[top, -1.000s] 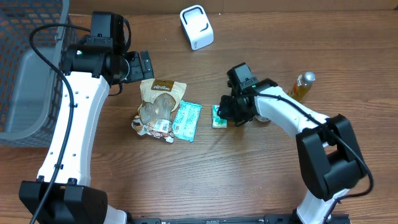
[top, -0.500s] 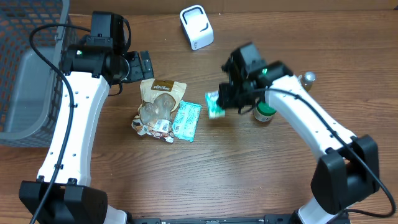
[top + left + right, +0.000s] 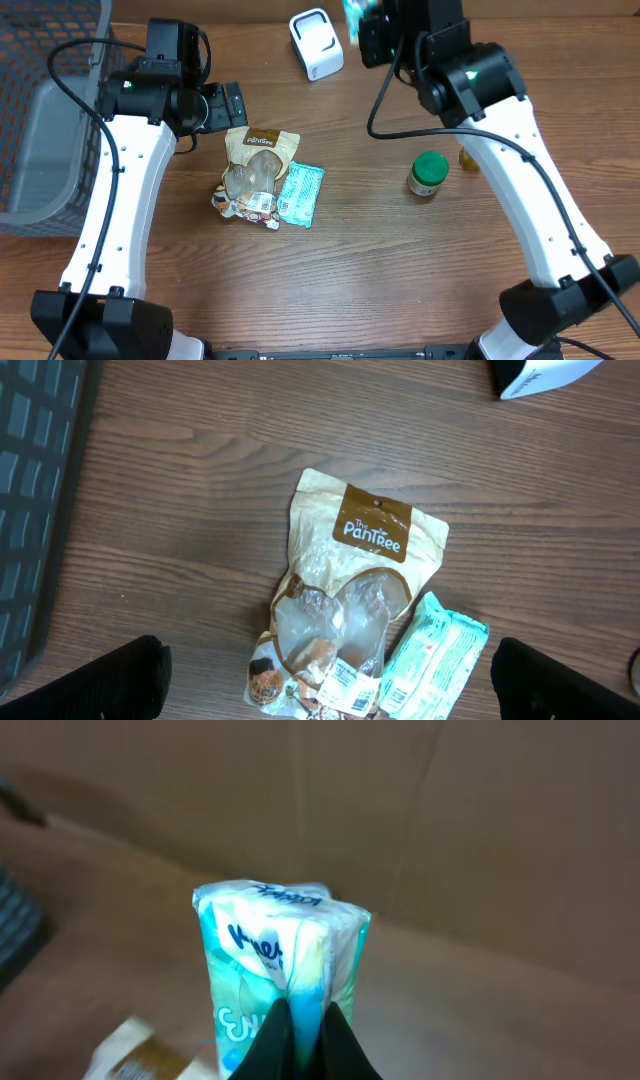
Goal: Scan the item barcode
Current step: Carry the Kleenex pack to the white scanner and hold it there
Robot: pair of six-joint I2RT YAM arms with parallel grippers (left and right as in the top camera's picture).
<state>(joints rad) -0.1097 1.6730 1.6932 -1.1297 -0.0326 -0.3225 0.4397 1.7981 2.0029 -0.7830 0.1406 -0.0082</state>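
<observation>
Wood-grain tabletop (image 3: 330,280) is filling the overhead view, with a dark mesh basket (image 3: 40,110) sitting along its 9 o'clock edge. A white scanner (image 3: 316,44) is standing near 12 o'clock. Just off the scanner's 3 o'clock side the right gripper (image 3: 366,30) is hanging raised, pinching a teal tissue pack (image 3: 351,12) at the top border of the picture; pack and scanner are not touching. The left gripper (image 3: 228,104) is hovering toward 10 o'clock, spread wide and holding nothing. At its 6 o'clock a tan snack pouch (image 3: 255,168) is lying flat, with a teal packet (image 3: 300,195) touching the pouch's 4 o'clock side. A green-lidded jar (image 3: 428,173) is standing toward 3 o'clock, near a yellowish bottle (image 3: 468,157) that the right arm is mostly hiding.

Seen from the left wrist, two black fingers (image 3: 110,685) are sitting far apart in the lower corners, framing the snack pouch and the teal packet. The basket is running down the 9 o'clock side and a corner of the scanner is showing at 1 o'clock.

Seen from the right wrist, dark fingertips (image 3: 270,1042) are squeezing the lower end of the tissue pack, which is standing upright at centre against a brown cardboard wall (image 3: 480,820).
</observation>
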